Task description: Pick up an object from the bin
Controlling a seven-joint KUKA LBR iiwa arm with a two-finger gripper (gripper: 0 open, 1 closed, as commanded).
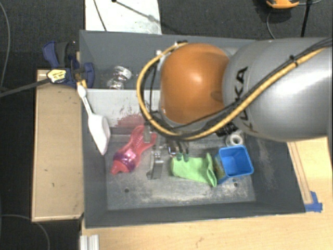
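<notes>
Nearest us, by the bin's (171, 212) near edge, a crumpled green cloth (191, 169) lies against a square blue cup (237, 161) toward the near right corner. To the left of the cloth, a pink bottle (130, 152) lies on its side, mid-floor. The tool (167, 155) hangs low between the bottle and the cloth, just beside both. We judge one of these two to be the thing to pick, but we cannot tell which. Nor can we tell whether the tool is released or clenched, since the orange cover (192, 82) above it hides most of it.

We see two risks. If the tool closes on only a fold of the cloth, the cloth may slip out on the lift, or it may drag the blue cup along. The bottle is rounded, so a pinch that lands off its middle could roll it away toward the left wall.

Farther back, a white spoon (98, 129) leans against the left wall, a small white ring (235, 138) sits behind the cup, and a clear glass thing (119, 77) rests at the far wall. The arm (281, 87) reaches in from the right above the far half of the bin, its wrist bent steeply down, with a yellow cable (145, 77) looped round the cover.
</notes>
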